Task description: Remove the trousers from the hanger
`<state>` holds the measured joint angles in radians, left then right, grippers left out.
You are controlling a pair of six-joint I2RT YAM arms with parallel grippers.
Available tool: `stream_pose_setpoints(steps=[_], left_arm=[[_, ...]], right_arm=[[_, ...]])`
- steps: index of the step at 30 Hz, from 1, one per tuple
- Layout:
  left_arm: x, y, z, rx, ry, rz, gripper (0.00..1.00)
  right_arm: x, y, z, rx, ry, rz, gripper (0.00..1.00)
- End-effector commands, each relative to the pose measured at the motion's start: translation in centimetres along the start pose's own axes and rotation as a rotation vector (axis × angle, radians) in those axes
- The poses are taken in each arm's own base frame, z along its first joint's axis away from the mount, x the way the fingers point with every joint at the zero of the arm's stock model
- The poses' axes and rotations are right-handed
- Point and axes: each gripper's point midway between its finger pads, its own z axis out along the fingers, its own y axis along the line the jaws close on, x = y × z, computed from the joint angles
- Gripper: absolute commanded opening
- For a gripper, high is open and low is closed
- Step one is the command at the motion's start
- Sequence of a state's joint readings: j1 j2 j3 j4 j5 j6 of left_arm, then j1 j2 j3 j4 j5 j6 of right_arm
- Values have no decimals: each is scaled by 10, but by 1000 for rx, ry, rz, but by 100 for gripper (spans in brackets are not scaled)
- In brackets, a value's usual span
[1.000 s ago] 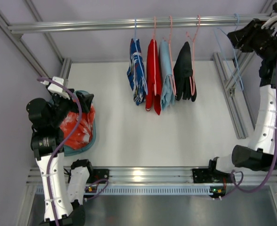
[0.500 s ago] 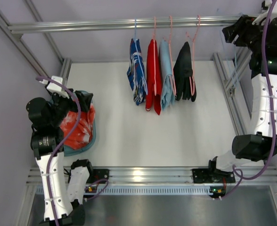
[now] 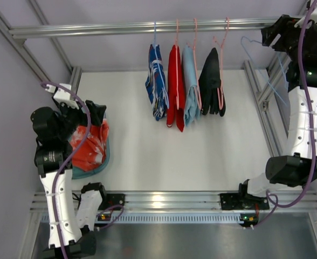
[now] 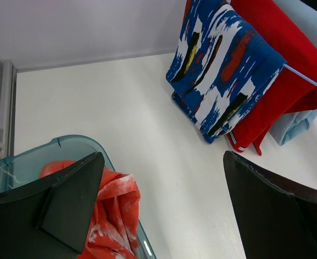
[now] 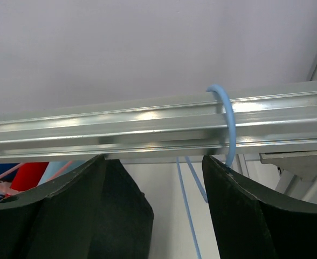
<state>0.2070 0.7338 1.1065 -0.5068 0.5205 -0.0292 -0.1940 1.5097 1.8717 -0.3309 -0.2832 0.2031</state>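
Lying crumpled in a teal tub (image 4: 67, 143) at the table's (image 3: 201, 151) left side, the trousers (image 3: 91, 148) are off the hanger (image 5: 229, 124), which hangs bare by its hook on the rail (image 5: 121, 129) at far right. The left claw (image 4: 161, 162) hovers above the tub, spread wide and gripping nothing. The right claw (image 5: 153, 162) gapes empty just below the rail, beside the hook.

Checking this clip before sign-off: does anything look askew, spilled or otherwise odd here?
Only minor things. The empty hanger hooks the rail at its far right end, its wire frame apparently slanted rather than hanging straight. The trousers lie crumpled in the teal bin on the left, not spilled. Nothing looks damaged.
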Motion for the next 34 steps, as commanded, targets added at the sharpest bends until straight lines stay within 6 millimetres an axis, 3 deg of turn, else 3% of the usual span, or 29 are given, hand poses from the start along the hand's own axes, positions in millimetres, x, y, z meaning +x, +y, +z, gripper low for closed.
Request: stream_pose_setpoints(steps=[1, 4, 5, 6, 8, 10, 12, 13, 15, 21, 28, 34], left_arm=[[-9, 1, 1, -11, 27, -38, 98], [1, 7, 8, -23, 137, -91, 98], [13, 13, 17, -28, 203, -124, 98], [6, 13, 18, -26, 212, -124, 98], [22, 15, 26, -5, 304, -160, 98], [21, 13, 29, 20, 325, -171, 98], [21, 15, 36, 47, 336, -147, 98], [22, 14, 38, 72, 340, -122, 98], [22, 3, 41, 166, 367, -123, 98], [30, 1, 53, 221, 408, -119, 98], [54, 3, 47, 193, 454, -127, 98], [64, 15, 36, 81, 471, -107, 98]], right_arm=[[-32, 18, -21, -82, -79, -55, 74], [-25, 39, -36, -185, -38, -57, 80], [-16, 41, -40, -197, -5, -50, 83], [-12, 47, -45, -230, 11, -49, 94], [-4, 56, -58, -265, 40, -52, 99], [1, 68, -77, -310, 57, -55, 99], [22, 75, -88, -355, 114, -46, 100], [23, 80, -100, -371, 114, -53, 99], [44, 85, -112, -412, 165, -53, 99], [99, 94, -164, -472, 299, -108, 99], [156, 100, -223, -513, 395, -164, 99], [183, 101, -249, -525, 439, -185, 99]])
